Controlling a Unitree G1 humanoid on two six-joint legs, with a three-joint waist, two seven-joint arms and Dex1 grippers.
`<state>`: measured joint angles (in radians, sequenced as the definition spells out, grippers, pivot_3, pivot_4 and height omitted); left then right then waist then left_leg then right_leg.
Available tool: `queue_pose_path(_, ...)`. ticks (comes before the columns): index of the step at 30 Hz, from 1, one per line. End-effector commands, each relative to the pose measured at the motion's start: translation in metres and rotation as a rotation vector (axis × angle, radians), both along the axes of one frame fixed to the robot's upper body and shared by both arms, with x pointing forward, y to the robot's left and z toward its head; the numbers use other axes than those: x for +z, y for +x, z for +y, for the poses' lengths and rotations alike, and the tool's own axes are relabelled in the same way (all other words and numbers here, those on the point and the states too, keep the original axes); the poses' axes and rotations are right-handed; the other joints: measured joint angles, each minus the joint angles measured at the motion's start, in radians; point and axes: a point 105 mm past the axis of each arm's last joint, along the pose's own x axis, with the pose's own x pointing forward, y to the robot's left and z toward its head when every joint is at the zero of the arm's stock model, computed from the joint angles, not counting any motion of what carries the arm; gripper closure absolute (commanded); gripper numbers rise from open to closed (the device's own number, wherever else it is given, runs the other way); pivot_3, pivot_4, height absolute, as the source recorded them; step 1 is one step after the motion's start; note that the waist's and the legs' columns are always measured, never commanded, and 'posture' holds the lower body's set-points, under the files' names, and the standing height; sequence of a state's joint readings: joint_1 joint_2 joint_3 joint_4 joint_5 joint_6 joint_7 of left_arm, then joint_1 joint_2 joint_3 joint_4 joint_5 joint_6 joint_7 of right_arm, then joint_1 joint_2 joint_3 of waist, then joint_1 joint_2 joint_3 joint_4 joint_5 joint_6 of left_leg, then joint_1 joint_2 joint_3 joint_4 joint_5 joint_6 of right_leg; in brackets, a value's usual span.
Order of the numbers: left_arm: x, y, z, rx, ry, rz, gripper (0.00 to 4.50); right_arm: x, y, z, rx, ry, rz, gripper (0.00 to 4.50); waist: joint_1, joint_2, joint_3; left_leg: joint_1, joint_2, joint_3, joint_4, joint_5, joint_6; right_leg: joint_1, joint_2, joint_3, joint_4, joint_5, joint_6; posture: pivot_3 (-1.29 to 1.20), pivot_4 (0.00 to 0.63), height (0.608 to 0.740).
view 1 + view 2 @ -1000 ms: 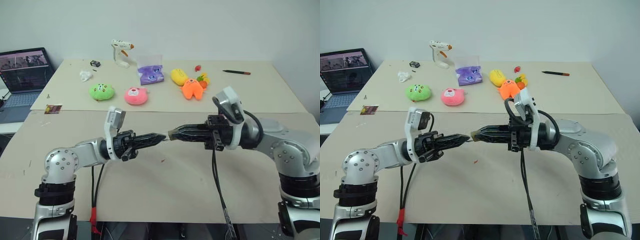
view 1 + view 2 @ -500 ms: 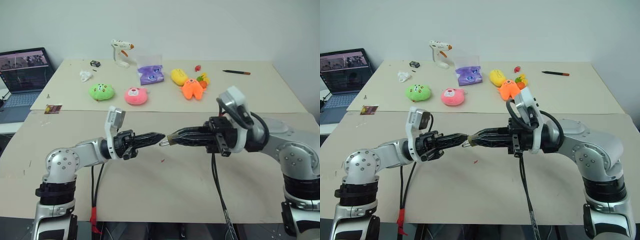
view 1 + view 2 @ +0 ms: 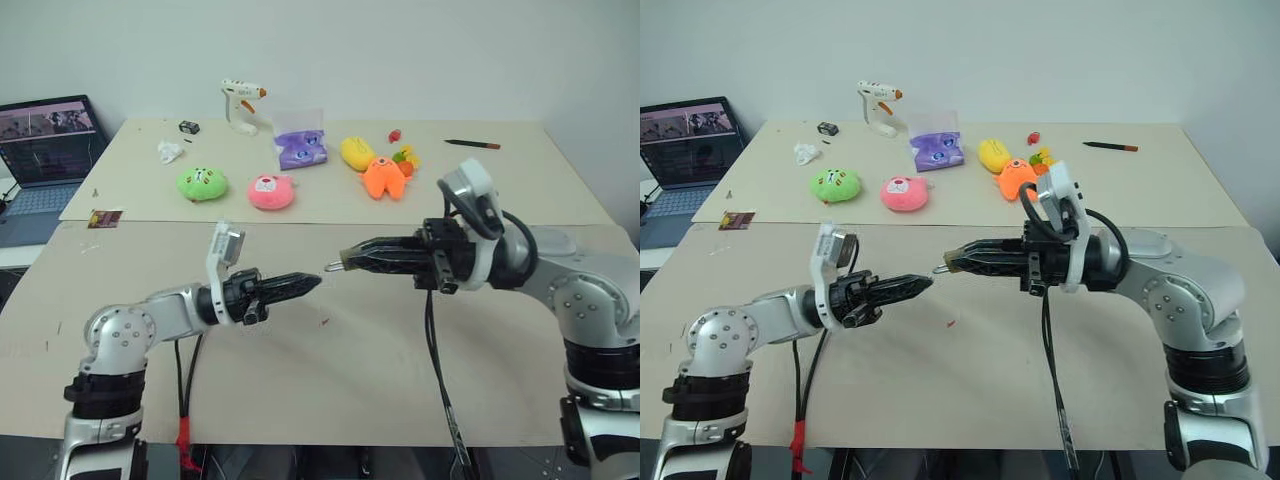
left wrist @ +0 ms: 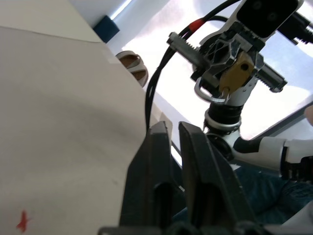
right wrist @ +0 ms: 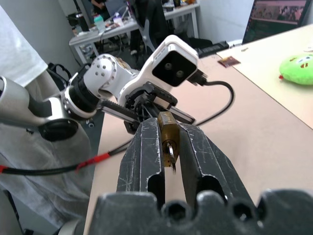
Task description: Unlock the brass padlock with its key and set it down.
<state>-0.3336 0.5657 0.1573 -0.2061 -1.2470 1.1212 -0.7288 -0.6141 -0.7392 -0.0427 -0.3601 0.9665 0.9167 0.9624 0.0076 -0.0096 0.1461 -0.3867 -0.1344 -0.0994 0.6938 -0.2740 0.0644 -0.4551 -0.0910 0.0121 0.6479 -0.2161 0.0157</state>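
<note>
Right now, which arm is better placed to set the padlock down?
Right: its pincer is clamped on the brass padlock, while the left pincer is apart from it, slightly open and empty.

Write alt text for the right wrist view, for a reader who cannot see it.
The right pincer clamps the brass padlock between its two black fingers, with the shackle hanging out of the lock's underside. Just beyond, the left pincer points toward it above the beige table, with a green plush toy at the far edge.
</note>
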Motion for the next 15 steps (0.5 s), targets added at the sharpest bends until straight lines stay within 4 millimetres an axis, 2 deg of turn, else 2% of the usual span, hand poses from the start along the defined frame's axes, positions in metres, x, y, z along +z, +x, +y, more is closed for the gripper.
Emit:
queue_pose_path(1, 0.002, 0.001, 0.015, 0.044, 0.024, -0.057, 2.39, 0.015, 0.001, -0.011, 0.002, 0.003, -0.078, 4.25, 0.001, 0.0, 0.0, 0.0, 0.0, 0.0, 0.0, 0.0, 0.0, 0.0, 0.0, 0.0, 0.0, 0.0, 0.0, 0.0, 0.15, 0.74)
queue_pose_path(4, -0.002, 0.0, 0.024, 0.058, 0.047, -0.065, 1.41, 0.015, 0.003, -0.011, 0.006, 0.004, -0.076, 4.25, 0.002, 0.0, 0.0, 0.0, 0.0, 0.0, 0.0, 0.0, 0.0, 0.0, 0.0, 0.0, 0.0, 0.0, 0.0, 0.0, 0.15, 0.74)
queue_pose_path(7, 0.003, -0.006, 0.029, 0.04, 0.069, -0.092, 0.23, 0.007, 0.003, -0.005, 0.029, 0.013, -0.05, 4.25, 0.002, 0.0, 0.0, 0.0, 0.0, 0.0, 0.0, 0.0, 0.0, 0.0, 0.0, 0.0, 0.0, 0.0, 0.0, 0.0, 0.15, 0.74)
queue_pose_path(8, 0.004, -0.008, 0.031, 0.034, 0.086, -0.105, 0.02, 0.004, 0.003, -0.002, 0.037, 0.017, -0.04, 4.25, 0.001, 0.0, 0.0, 0.0, 0.0, 0.0, 0.0, 0.0, 0.0, 0.0, 0.0, 0.0, 0.0, 0.0, 0.0, 0.0, 0.15, 0.74)
queue_pose_path(11, 0.002, -0.011, 0.041, 0.054, 0.203, -0.168, 0.02, -0.011, 0.001, 0.006, 0.06, 0.007, 0.003, 4.25, -0.001, 0.0, 0.0, 0.0, 0.0, 0.0, -0.001, 0.0, 0.0, 0.0, 0.0, 0.0, 0.0, 0.0, 0.0, 0.0, 0.15, 0.74)
queue_pose_path(13, -0.004, 0.0, 0.057, 0.158, 0.369, -0.28, 0.02, -0.028, 0.006, 0.012, 0.04, -0.046, -0.01, 4.25, -0.001, 0.0, 0.0, 0.0, 0.0, 0.0, -0.001, 0.0, 0.0, 0.0, 0.0, 0.0, -0.001, 0.0, 0.0, 0.0, 0.15, 0.74)
queue_pose_path(15, -0.001, 0.01, 0.07, 0.245, 0.443, -0.361, 0.02, -0.034, 0.016, 0.018, -0.002, -0.047, -0.067, 4.25, 0.002, 0.0, 0.0, 0.0, 0.0, 0.0, -0.001, 0.0, 0.0, 0.0, 0.0, 0.0, -0.001, 0.0, 0.0, 0.0, 0.15, 0.74)
